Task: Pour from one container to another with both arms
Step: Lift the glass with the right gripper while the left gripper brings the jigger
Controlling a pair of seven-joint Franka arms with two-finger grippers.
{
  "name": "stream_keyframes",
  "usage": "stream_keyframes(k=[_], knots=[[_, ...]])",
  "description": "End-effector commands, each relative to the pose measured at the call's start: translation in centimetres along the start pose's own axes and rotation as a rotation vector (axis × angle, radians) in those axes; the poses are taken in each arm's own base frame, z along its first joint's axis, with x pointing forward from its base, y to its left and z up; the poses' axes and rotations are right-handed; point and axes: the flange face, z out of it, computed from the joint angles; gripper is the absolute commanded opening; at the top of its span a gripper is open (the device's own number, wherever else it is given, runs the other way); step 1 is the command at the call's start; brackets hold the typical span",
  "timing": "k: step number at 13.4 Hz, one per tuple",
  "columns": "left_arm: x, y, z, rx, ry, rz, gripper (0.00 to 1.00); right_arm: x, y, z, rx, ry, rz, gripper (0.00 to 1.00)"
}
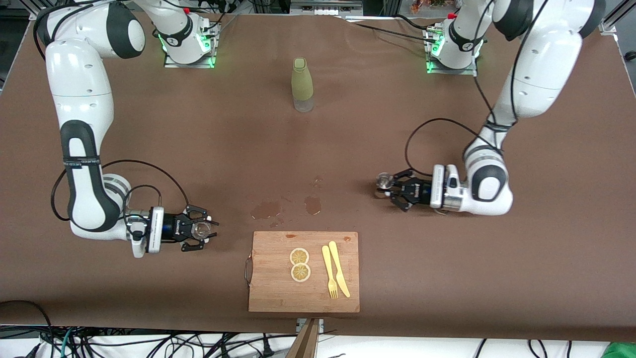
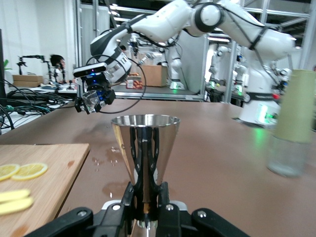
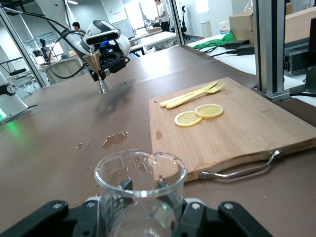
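Note:
My left gripper is shut on a steel jigger, held upright low over the table toward the left arm's end. In the left wrist view the jigger stands between the fingers of the left gripper. My right gripper is shut on a clear glass beaker, low over the table toward the right arm's end. The beaker fills the near part of the right wrist view, clamped in the right gripper. Each wrist view shows the other gripper farther off. I cannot see liquid in either vessel.
A wooden cutting board with a metal handle lies near the front edge, carrying two lemon slices, a yellow fork and knife. Wet patches mark the table just past it. A green-sleeved bottle stands between the arm bases.

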Motion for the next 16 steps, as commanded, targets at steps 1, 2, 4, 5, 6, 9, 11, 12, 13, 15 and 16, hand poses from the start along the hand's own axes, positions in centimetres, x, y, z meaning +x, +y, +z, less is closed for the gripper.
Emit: stream_keyframes(k=[1,2,4,5,6,9,11,12,13,15,16], knots=[[1.2,0.2,7.5,0.036,0.034,-0.074,0.00,3.1,0.1,2.3,0.000,-0.039,0.030,0.33],[1.7,0.5,9.9,0.028,0.037,-0.122,0.00,4.0,0.1,3.3,0.004,-0.076,0.029,0.33],[3.1,0.0,12.8,0.038,-0.006,-0.144,0.00,4.6,-0.5,5.8,0.024,-0.119,0.048,0.33],[3.0,0.0,14.4,0.055,-0.001,-0.162,0.00,4.9,-0.8,6.7,0.035,-0.122,0.057,0.33],[3.1,-0.4,15.4,0.067,-0.013,-0.153,0.00,5.2,-1.1,7.7,0.052,-0.128,0.054,0.33],[1.9,-1.1,18.3,0.082,-0.028,-0.175,0.00,5.3,-1.8,8.9,0.092,-0.159,0.037,0.33],[1.7,-1.9,19.5,0.115,-0.040,-0.170,0.00,5.1,-2.3,8.6,0.146,-0.153,0.053,0.33],[2.0,-2.3,20.0,0.130,-0.050,-0.183,0.00,5.8,-2.5,8.1,0.163,-0.147,0.057,0.33],[2.4,-2.7,20.6,0.146,-0.064,-0.192,0.00,7.2,-3.0,7.6,0.184,-0.150,0.062,0.33],[3.2,-3.2,21.7,0.174,-0.082,-0.207,0.00,8.8,-3.7,7.1,0.213,-0.207,0.058,0.33],[3.5,-3.7,22.0,0.183,-0.082,-0.221,0.00,9.4,-3.8,6.7,0.213,-0.228,0.052,0.33]])
